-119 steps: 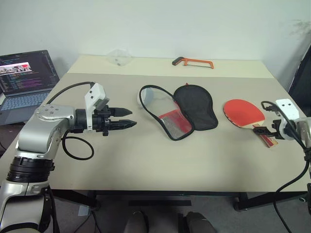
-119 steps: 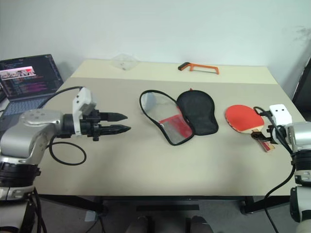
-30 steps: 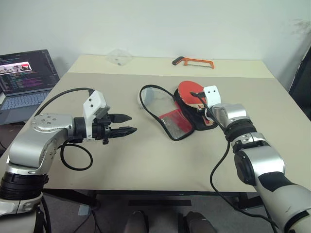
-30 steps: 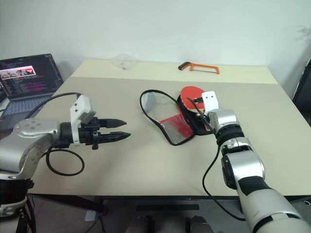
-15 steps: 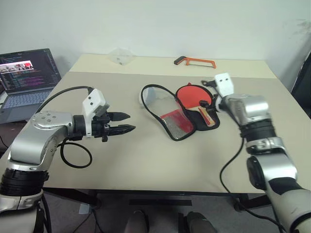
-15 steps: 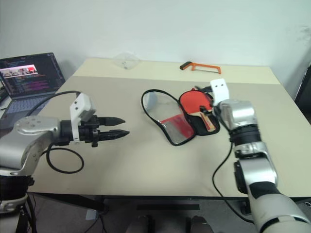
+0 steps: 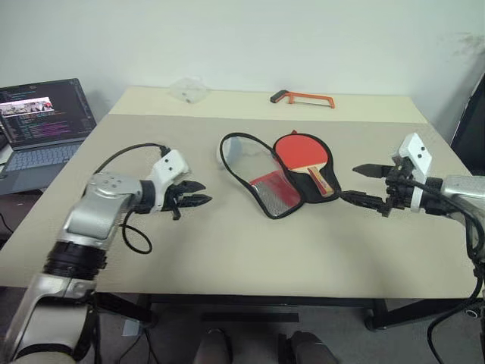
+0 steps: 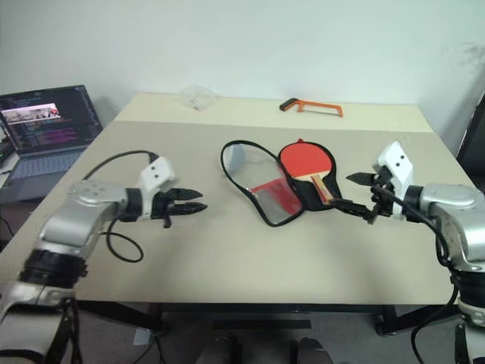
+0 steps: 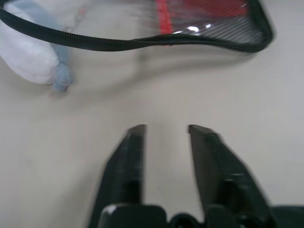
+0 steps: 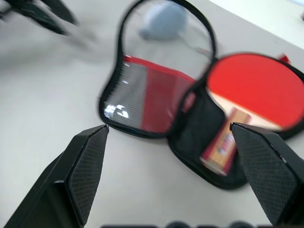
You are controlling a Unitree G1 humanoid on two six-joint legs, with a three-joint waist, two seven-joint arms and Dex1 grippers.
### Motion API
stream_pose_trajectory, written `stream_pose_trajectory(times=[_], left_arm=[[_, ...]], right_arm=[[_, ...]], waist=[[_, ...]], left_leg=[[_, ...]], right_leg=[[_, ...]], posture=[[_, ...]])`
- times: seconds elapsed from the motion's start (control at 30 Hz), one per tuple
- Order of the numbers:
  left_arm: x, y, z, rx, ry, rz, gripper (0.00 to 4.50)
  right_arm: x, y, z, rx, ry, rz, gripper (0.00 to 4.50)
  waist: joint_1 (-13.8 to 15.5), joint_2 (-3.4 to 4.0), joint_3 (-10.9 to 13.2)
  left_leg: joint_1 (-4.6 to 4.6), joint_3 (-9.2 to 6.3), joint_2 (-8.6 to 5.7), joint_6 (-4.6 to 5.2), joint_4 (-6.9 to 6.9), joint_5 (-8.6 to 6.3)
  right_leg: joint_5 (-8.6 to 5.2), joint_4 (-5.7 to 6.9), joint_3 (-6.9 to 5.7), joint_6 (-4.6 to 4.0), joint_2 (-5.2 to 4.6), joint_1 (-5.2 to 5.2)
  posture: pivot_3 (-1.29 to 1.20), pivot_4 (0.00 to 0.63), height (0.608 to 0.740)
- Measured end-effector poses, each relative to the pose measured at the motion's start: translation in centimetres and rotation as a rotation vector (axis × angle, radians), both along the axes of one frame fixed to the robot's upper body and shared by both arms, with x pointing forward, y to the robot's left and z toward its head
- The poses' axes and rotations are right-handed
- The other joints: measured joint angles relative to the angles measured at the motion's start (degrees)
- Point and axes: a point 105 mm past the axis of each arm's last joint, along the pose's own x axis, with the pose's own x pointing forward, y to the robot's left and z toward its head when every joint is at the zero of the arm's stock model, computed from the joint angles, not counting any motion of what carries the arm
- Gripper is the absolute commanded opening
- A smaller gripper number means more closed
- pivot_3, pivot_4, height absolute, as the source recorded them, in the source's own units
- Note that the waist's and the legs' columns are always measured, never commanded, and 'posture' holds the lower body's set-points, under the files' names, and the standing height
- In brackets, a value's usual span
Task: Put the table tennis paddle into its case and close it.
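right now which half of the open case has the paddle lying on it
The black half, on the side toward the right gripper. The table tennis paddle lies on it, red face up. The other half, red with mesh, lies flat with nothing on it.

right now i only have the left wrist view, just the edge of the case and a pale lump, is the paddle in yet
Observer: Yes, the paddle lies on the black half of the open case, red face up.
Operator: is the right tool on it
Observer: No. The right tool is off to the case's right, open and empty.
Operator: case shut at all
Observer: No, the mesh flap lies flat on the table, on the side toward the left tool.
Operator: anything else up there
Observer: An orange hacksaw at the far edge, well clear of the case.
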Motion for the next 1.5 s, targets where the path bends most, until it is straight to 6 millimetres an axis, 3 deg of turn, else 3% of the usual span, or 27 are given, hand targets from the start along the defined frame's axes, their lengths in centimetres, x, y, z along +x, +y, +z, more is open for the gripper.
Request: stream_pose_trajectory(times=[0.03,0.07,0.33,0.43,0.53,0.63,0.67,0.73,0.83,0.9,1.0,1.13,1.23,1.4,1.5], left_arm=[[0.4,-0.5,-0.4,-0.001,-0.001,0.002,0.11],[0.8,-1.0,-0.7,-0.001,0.002,0.005,0.04],[3.7,-6.2,-3.5,-0.071,0.023,0.049,0.04],[4.7,-9.3,-3.7,-0.135,0.01,0.041,0.04],[5.6,-12.6,-2.9,-0.213,-0.026,0.031,0.04],[6.1,-16.7,-0.5,-0.305,-0.1,0.005,0.04],[6.2,-16.9,-0.3,-0.313,-0.106,0.007,0.04],[6.5,-20.4,2.6,-0.402,-0.195,0.017,0.04],[6.3,-22.6,2.4,-0.419,-0.213,0.046,0.04],[5.9,-23.6,0.9,-0.384,-0.195,0.055,0.04],[6.2,-22.7,-0.6,-0.333,-0.17,0.081,0.04],[7.7,-17.1,0.5,-0.33,-0.197,0.105,0.04],[7.6,-13.6,1.5,-0.357,-0.195,0.081,0.55],[4.7,-6.5,3.7,-0.352,-0.214,0.039,2.29],[2.3,-3.5,5.0,-0.36,-0.192,0.021,3.28]], right_arm=[[-0.1,0.2,0.1,-0.001,-0.006,0.006,4.5],[-0.2,0.3,0.2,-0.001,-0.011,0.013,4.5],[-0.6,0.7,-0.1,-0.005,-0.016,0.017,4.5],[-0.6,0.7,0.0,-0.006,-0.028,0.004,4.5],[-0.5,0.7,0.2,0.0,-0.043,-0.016,4.5],[-0.4,0.4,0.9,0.013,-0.075,-0.045,4.5],[-0.4,0.3,1.0,0.015,-0.078,-0.05,4.5],[-0.7,-1.2,2.8,0.034,-0.131,-0.113,4.5],[-1.3,-2.3,4.6,0.042,-0.19,-0.161,4.5],[-1.6,-2.5,5.2,0.058,-0.201,-0.178,4.5],[-1.3,-3.0,4.8,0.068,-0.162,-0.237,4.5],[1.3,-3.8,4.2,0.215,-0.105,-0.393,4.5],[4.4,-4.8,2.1,0.347,0.021,-0.568,4.5],[8.2,-5.0,-1.5,0.525,0.262,-0.729,4.5],[9.1,-5.5,-2.7,0.585,0.351,-0.772,4.5]], waist=[[0.09,0.0,0.0],[0.19,0.0,0.0],[0.61,-0.03,0.01],[0.63,-0.03,0.01],[0.65,-0.05,0.02],[0.68,-0.08,0.04],[0.67,-0.08,0.04],[0.53,-0.04,0.04],[0.66,-0.04,0.03],[0.39,-0.04,0.03],[-0.14,-0.03,0.03],[-1.45,0.02,0.01],[-1.46,0.03,0.02],[-0.96,0.07,0.04],[-0.23,0.08,0.05]], left_leg=[[-0.01,0.0,0.0,0.0,0.0,0.0],[-0.02,0.0,-0.01,0.0,0.01,0.0],[-0.08,-0.03,-0.04,0.0,-0.01,0.0],[-0.08,-0.05,-0.06,0.0,0.01,0.0],[-0.09,-0.06,-0.09,0.0,0.02,0.01],[-0.12,-0.06,-0.14,0.0,0.01,0.0],[-0.13,-0.06,-0.14,0.0,0.01,0.0],[-0.09,-0.05,-0.16,0.0,-0.07,0.0],[-0.1,-0.06,-0.21,0.0,-0.07,0.0],[-0.08,-0.05,-0.22,-0.01,-0.08,0.0],[-0.04,-0.08,-0.18,0.0,-0.09,0.01],[0.09,-0.09,-0.12,-0.07,-0.11,0.07],[0.05,-0.1,-0.1,-0.09,-0.14,0.2],[-0.02,-0.04,-0.07,-0.07,-0.27,0.21],[-0.06,-0.06,-0.14,-0.06,-0.36,0.19]], right_leg=[[0.06,0.0,0.0,-0.09,0.0,0.0],[0.11,0.0,0.0,-0.16,0.0,-0.01],[0.11,-0.04,-0.02,-0.17,-0.01,-0.02],[0.12,-0.03,-0.02,-0.16,-0.01,-0.01],[0.13,-0.04,-0.02,-0.13,-0.02,0.0],[0.13,-0.08,-0.02,-0.12,-0.05,-0.01],[0.13,-0.08,-0.02,-0.12,-0.05,-0.01],[0.13,-0.07,0.0,-0.12,-0.07,-0.02],[0.13,-0.11,-0.01,-0.11,-0.09,0.0],[0.13,-0.1,0.01,-0.11,-0.11,0.0],[0.13,0.0,0.01,-0.12,-0.06,-0.05],[0.17,0.03,0.08,-0.12,0.0,-0.01],[0.23,0.09,0.03,-0.17,0.0,-0.02],[0.24,0.04,-0.01,-0.19,-0.04,-0.07],[0.22,-0.06,-0.09,-0.2,-0.12,-0.06]], posture=[[0.0,0.15,0.74],[0.0,0.15,0.74],[0.0,0.15,0.74],[0.0,0.15,0.74],[0.0,0.15,0.74],[0.0,0.15,0.74],[0.0,0.15,0.74],[0.0,0.15,0.74],[0.0,0.15,0.74],[0.0,0.15,0.74],[0.0,0.15,0.74],[0.0,0.15,0.74],[0.0,0.15,0.74],[0.0,0.15,0.74],[0.0,0.15,0.74]])
